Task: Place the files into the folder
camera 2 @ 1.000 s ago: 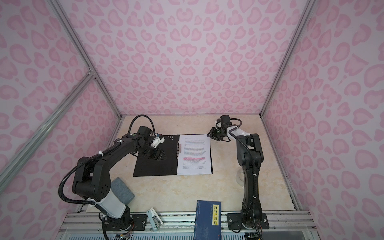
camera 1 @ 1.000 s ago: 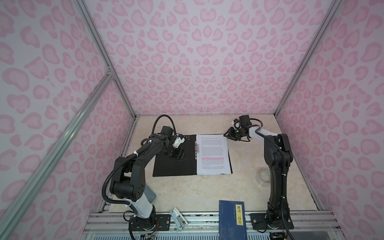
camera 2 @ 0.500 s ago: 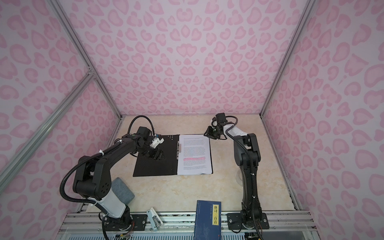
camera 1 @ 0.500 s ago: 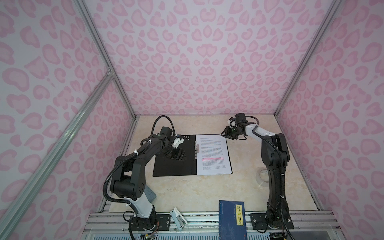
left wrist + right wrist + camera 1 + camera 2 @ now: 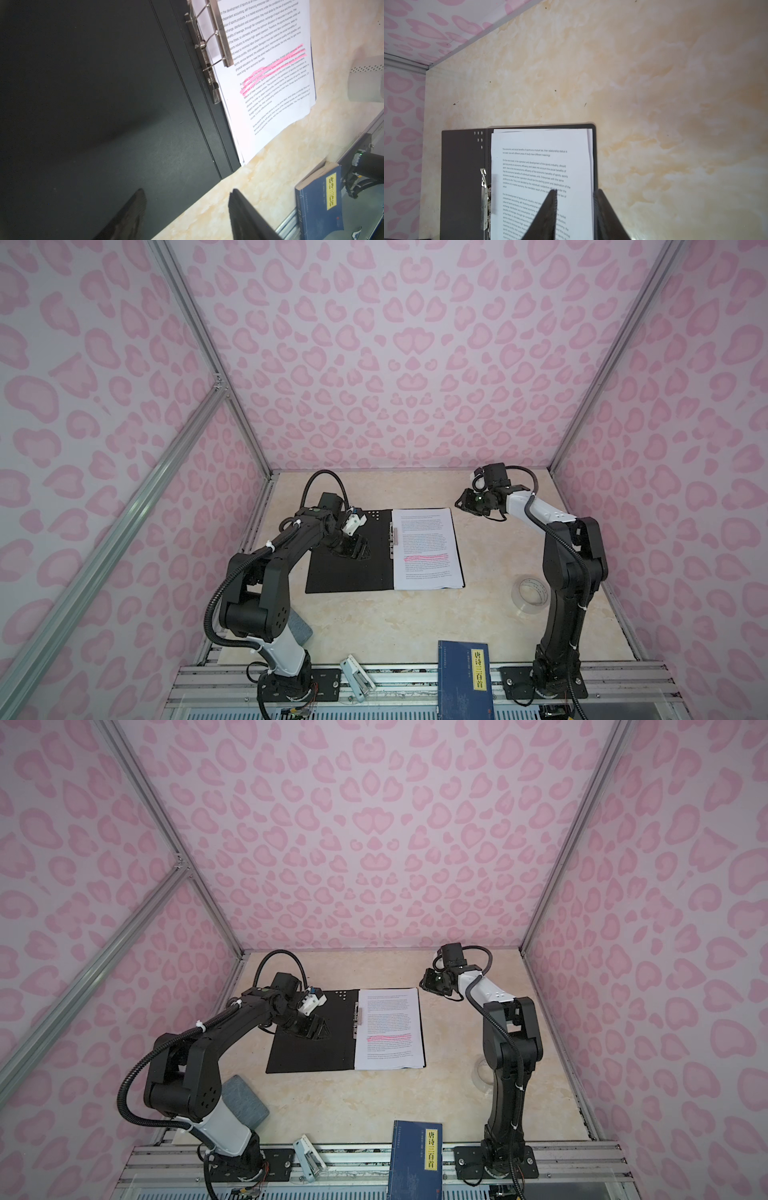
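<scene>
Right gripper (image 5: pixel 459 506) lifted; elbow high

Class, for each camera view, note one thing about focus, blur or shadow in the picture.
Left wrist view: print on the files is sharp, the left claw soft, and a broad shadow crosses the folder. Right wrist view: the metal clip is fairly sharp. In both top views: even light, faint shadows.
</scene>
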